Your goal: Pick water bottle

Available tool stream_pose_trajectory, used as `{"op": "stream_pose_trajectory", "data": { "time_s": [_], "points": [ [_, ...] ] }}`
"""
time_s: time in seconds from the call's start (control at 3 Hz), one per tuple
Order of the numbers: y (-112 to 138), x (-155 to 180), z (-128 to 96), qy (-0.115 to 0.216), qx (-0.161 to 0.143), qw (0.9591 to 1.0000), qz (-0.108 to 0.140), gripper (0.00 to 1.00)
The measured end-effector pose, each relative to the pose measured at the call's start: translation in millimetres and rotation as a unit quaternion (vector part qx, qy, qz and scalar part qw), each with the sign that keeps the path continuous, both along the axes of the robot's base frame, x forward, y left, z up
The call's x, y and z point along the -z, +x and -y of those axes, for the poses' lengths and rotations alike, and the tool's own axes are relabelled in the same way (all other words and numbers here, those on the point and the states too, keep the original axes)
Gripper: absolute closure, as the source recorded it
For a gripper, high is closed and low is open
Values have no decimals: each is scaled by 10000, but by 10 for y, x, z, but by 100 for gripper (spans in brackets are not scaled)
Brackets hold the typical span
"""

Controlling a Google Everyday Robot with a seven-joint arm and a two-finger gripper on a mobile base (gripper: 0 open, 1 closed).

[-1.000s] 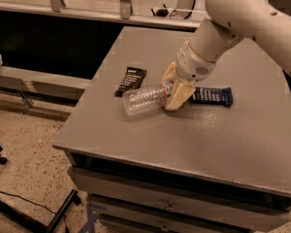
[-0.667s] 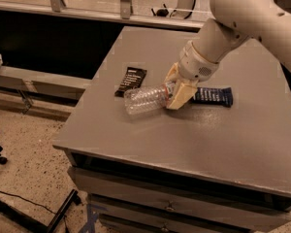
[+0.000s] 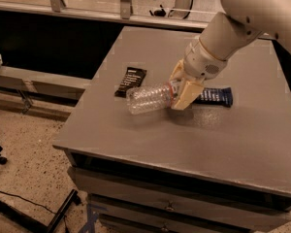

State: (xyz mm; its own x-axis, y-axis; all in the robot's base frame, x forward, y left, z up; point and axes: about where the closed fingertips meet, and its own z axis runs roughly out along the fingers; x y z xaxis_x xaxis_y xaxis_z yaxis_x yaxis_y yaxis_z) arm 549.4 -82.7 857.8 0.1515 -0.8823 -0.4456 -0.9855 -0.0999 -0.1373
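The water bottle (image 3: 148, 98) is clear ribbed plastic and lies roughly on its side, base pointing left, over the grey table (image 3: 136, 130). Its neck end with the red label band sits between the cream fingers (image 3: 186, 95) of my gripper (image 3: 179, 92). The gripper reaches down from the upper right on the white arm and is shut on the bottle's neck end. The cap is hidden behind the fingers. The bottle's base looks slightly off the table top.
A dark flat snack wrapper (image 3: 131, 80) lies just left and behind the bottle. A blue snack bar (image 3: 214, 96) lies right of the gripper. The table's front edge has drawers (image 3: 169, 205) below. A low bench (image 3: 34, 79) stands at left.
The gripper and the bottle have shifted slightly up and to the right. The grip on the bottle's neck end has tightened. The snack wrappers have not moved.
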Motion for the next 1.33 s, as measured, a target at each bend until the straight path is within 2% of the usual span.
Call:
{"op": "stream_pose_trajectory", "data": {
  "time_s": [0.67,1.33],
  "points": [
    [-228,-481,175,-18,230,9989,403,100],
    [-460,-934,338,-230,523,9954,771,100]
  ]
}}
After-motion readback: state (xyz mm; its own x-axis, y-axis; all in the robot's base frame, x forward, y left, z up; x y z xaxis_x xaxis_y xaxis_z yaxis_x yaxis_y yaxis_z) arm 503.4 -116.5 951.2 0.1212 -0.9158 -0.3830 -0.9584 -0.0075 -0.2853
